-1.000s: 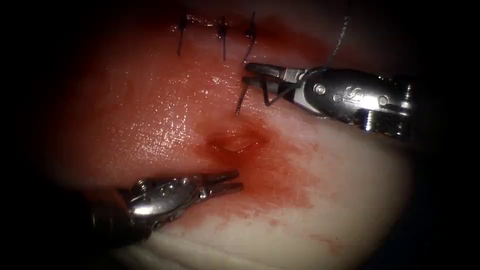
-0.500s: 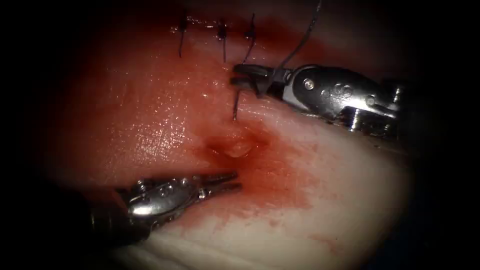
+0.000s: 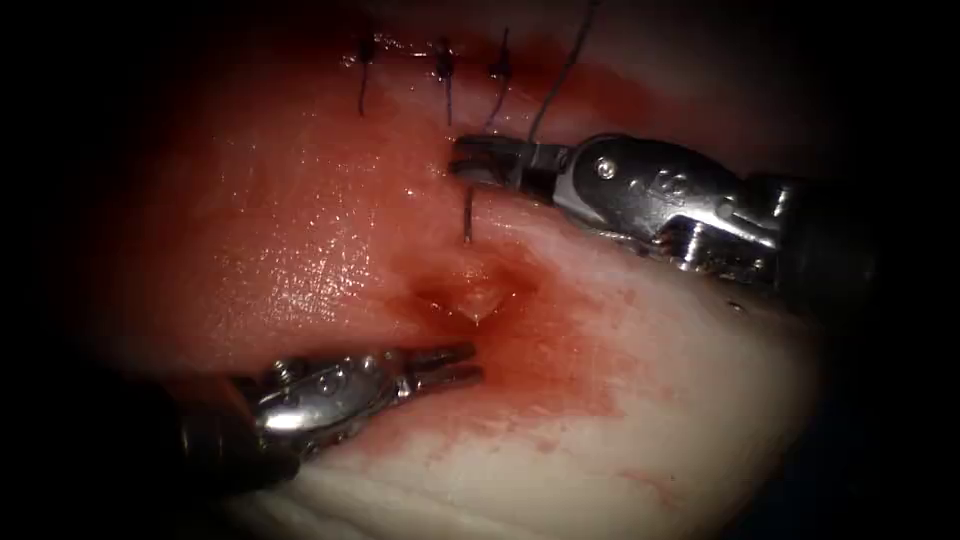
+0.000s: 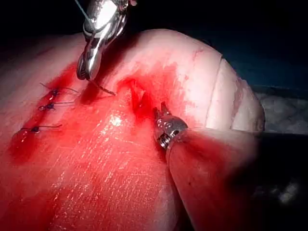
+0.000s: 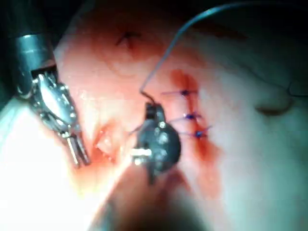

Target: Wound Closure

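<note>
Right tool [image 3: 478, 165] has its jaws clenched on the needle [image 3: 468, 212], gripping it near the upper end of its curve, and the rest of the needle hangs down out of the jaws with its tip free, just above the open part of the cut [image 3: 470, 295] and not in the tissue [image 3: 300, 260]. In the left wrist view the same needle [image 4: 102, 88] pokes out from the right tool [image 4: 86, 70] toward the cut [image 4: 137, 98], tip clear of the surface. Thread [image 3: 560, 75] rises from behind those jaws and runs up and away; in the right wrist view it arcs in a long loop [image 5: 166, 53] off the tool [image 5: 153, 115].

Left tool [image 3: 455, 365] sits below the cut, jaws slightly parted and grasping nothing, tips just short of the wound's lower edge. From its own wrist camera, its tip [image 4: 162, 113] rests just beside the cut.

Out from the right jaws: three finished stitches [image 3: 440, 60] in a row directly above them, cut ends of thread trailing down. Red fluid [image 3: 560, 360] is spread over the tissue around the open cut and to its right.
</note>
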Controlling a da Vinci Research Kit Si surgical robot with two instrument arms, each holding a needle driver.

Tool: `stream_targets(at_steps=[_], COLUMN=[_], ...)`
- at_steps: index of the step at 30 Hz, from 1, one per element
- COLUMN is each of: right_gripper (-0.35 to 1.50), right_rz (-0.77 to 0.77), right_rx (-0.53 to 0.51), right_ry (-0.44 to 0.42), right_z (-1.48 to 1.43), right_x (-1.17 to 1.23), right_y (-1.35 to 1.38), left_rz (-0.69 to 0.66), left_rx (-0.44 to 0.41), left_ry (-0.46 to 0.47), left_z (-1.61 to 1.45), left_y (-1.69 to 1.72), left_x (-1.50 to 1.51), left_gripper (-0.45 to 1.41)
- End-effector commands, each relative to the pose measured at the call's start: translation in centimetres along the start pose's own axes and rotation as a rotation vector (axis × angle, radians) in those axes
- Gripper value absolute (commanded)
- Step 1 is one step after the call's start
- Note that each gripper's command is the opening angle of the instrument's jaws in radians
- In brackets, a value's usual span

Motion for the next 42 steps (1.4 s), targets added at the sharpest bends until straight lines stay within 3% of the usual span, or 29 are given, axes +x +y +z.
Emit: stream_targets(at_steps=[1,9,17,22,26,27,28,32,33,34,39,42], right_gripper=[-0.35,-0.35,-0.35,-0.35,-0.35,-0.05,0.12,0.53,0.73,0.81,0.95,0.93], right_rz=[0.012,0.099,0.273,0.305,0.286,0.247,0.208,0.103,0.071,0.056,-0.034,-0.058], right_rx=[0.000,0.046,0.175,0.219,0.185,0.165,0.151,0.101,0.085,0.072,0.025,-0.002], right_ry=[-0.002,-0.051,-0.110,-0.137,-0.136,-0.121,-0.107,-0.066,-0.062,-0.061,-0.054,-0.040], right_z=[0.09,0.12,0.19,0.27,0.33,0.33,0.33,0.29,0.29,0.29,0.29,0.27], right_x=[0.00,-0.08,-0.32,-0.44,-0.45,-0.44,-0.43,-0.37,-0.34,-0.33,-0.22,-0.15], right_y=[-0.01,-0.06,-0.27,-0.38,-0.35,-0.31,-0.28,-0.16,-0.14,-0.13,-0.10,-0.08], left_rz=[0.000,0.000,0.001,0.000,-0.002,-0.002,-0.002,-0.003,-0.003,-0.003,-0.003,-0.003], left_rx=[-0.002,-0.003,-0.006,-0.011,-0.010,-0.010,-0.010,-0.009,-0.009,-0.009,-0.009,-0.008], left_ry=[-0.001,-0.001,-0.004,-0.006,-0.006,-0.006,-0.006,-0.006,-0.006,-0.006,-0.006,-0.006], left_z=[0.07,0.07,0.03,0.00,-0.02,-0.02,-0.02,-0.02,-0.02,-0.02,-0.01,-0.01], left_y=[0.01,0.01,0.00,0.00,0.01,0.01,0.01,0.02,0.02,0.02,0.03,0.03], left_x=[-0.05,-0.05,-0.06,-0.05,-0.02,-0.02,-0.02,-0.02,-0.02,-0.02,-0.02,-0.02], left_gripper=[0.12,0.11,0.11,0.11,0.11,0.11,0.11,0.11,0.11,0.11,0.11,0.11])
